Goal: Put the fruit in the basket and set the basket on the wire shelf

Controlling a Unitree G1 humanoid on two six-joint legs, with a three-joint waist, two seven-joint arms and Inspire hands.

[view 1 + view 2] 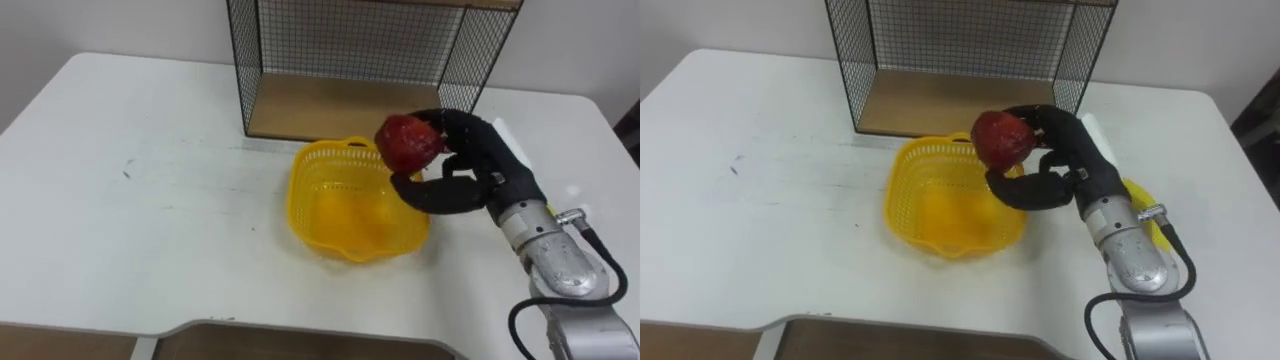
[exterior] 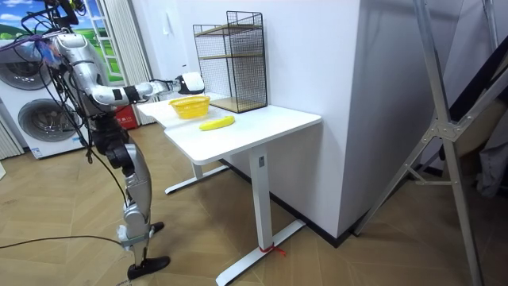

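- White table (image 1: pixel 150 200) stood by the wall, with the wire shelf (image 1: pixel 350 40) at its far edge and the yellow basket (image 1: pixel 300 190) just in front of the shelf's open bottom tier
- From across the room, the robot stood at the table's near side with its right arm stretched out over the top
- Its right hand (image 1: pixel 470 170) had fingers and thumb curled round a red fruit (image 1: pixel 408 142), holding it clear of the table
- That fruit hung over the basket's right rim rather than its middle; the hollow lay below it and toward the robot's left, so I judged a short shift that way was needed before letting go
- Something orange showed inside the basket; I could not tell what
- Beyond the basket on the robot's right, a banana (image 2: pixel 216 123) lay on the table, nearest that same hand
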